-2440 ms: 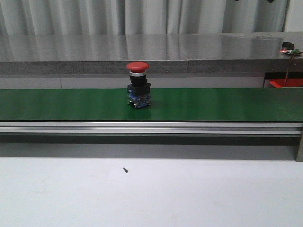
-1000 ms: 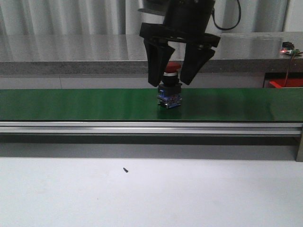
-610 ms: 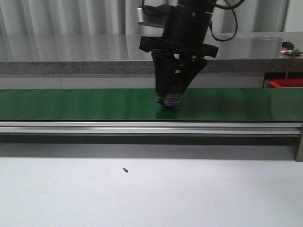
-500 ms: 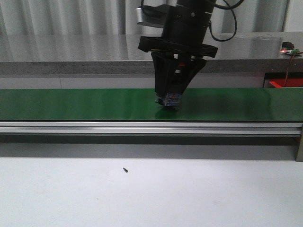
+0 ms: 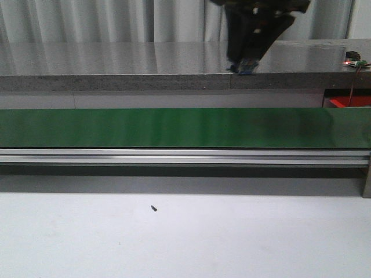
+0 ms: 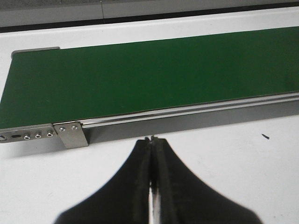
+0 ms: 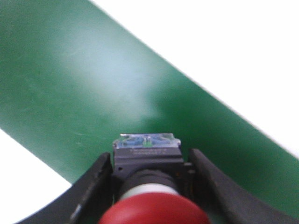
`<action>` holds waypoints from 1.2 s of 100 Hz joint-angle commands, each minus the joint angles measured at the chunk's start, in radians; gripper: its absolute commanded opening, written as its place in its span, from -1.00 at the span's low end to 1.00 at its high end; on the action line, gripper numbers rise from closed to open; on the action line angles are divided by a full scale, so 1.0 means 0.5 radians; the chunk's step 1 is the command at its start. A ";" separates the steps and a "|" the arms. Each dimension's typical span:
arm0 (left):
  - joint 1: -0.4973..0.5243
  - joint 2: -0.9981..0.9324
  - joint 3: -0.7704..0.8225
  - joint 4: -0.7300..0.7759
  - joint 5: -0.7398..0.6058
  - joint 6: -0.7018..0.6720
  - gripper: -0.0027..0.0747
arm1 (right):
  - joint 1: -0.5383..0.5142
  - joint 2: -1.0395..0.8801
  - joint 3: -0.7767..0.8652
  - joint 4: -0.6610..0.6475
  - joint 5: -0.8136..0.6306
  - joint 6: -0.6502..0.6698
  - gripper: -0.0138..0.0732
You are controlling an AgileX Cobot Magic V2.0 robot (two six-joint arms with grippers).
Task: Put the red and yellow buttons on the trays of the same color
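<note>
My right gripper (image 5: 243,65) hangs high above the green conveyor belt (image 5: 145,127), shut on the red button (image 7: 156,211). In the right wrist view the fingers (image 7: 96,179) clamp the button's black body, its blue-clear base pointing down at the belt (image 7: 60,79). In the front view only the button's blue base (image 5: 247,70) peeks out below the fingers. My left gripper (image 6: 152,140) is shut with nothing in it, over the white table beside the belt's end. A red tray (image 5: 350,102) shows partly at the far right. The yellow button and yellow tray are out of view.
A grey counter (image 5: 116,58) runs behind the belt, with a small circuit board (image 5: 354,61) on its right end. The belt's aluminium rail (image 5: 174,155) fronts the white table (image 5: 232,237), where a small black screw (image 5: 153,208) lies.
The red button rode right along the belt. My right gripper came down around it, shut on it, then lifted it up and to the right, off the belt.
</note>
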 commanded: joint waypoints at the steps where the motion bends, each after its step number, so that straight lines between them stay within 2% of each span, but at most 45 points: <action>1: -0.017 -0.001 -0.053 -0.066 -0.117 0.000 -0.98 | -0.146 -0.191 -0.052 -0.021 -0.058 -0.003 -0.24; 37: -0.017 -0.001 -0.053 -0.066 -0.117 0.000 -0.98 | -0.787 -0.251 -0.052 -0.021 -0.055 -0.001 -0.24; 63: -0.017 -0.001 -0.053 -0.066 -0.117 0.000 -0.98 | -1.239 -0.251 -0.052 -0.021 -0.203 0.063 -0.24; 100: -0.017 -0.001 -0.053 -0.066 -0.117 0.000 -0.98 | -1.651 -0.174 -0.052 -0.035 -0.303 0.265 -0.24; 120: -0.017 -0.001 -0.053 -0.066 -0.117 0.000 -0.98 | -1.766 0.027 -0.048 -0.035 -0.332 0.317 -0.24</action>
